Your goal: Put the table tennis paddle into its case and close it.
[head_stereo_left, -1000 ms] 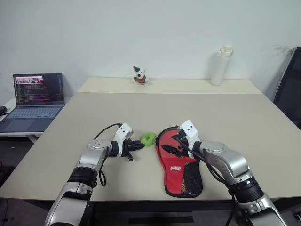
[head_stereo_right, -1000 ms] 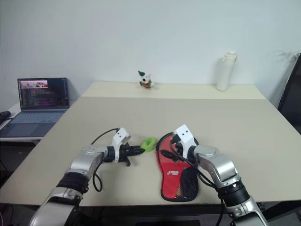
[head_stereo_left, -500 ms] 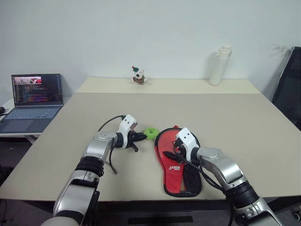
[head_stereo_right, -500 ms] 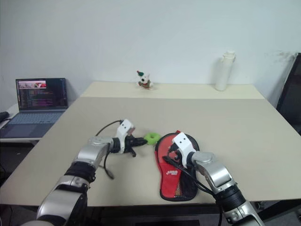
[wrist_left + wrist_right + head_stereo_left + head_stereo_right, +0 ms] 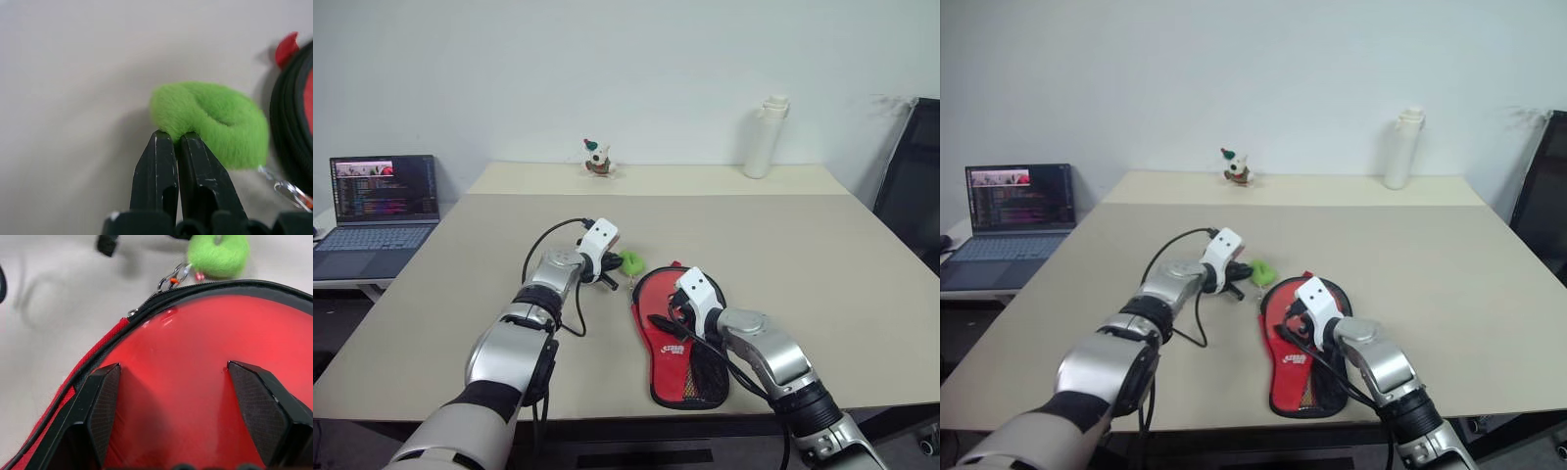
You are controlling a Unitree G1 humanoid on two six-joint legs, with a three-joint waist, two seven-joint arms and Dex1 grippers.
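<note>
Left gripper (image 5: 177, 139) pinched together on green ring (image 5: 215, 120), at 10 o'clock of case (image 5: 680, 343); right gripper (image 5: 178, 406) fingers apart over paddle (image 5: 195, 382). Table (image 5: 822, 255) bare toward 2 o'clock.

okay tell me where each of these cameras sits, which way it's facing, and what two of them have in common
Left and right eye views: on the head, looking forward and down over the table; both arms show, left gripper shut, right gripper over the case.
Left wrist view: along the shut jaws, tips against the green ring.
Right wrist view: along its open jaws, spread over the red paddle face inside the case.
Shared: both wrist views catch the green ring and the case's black zipper rim.
</note>
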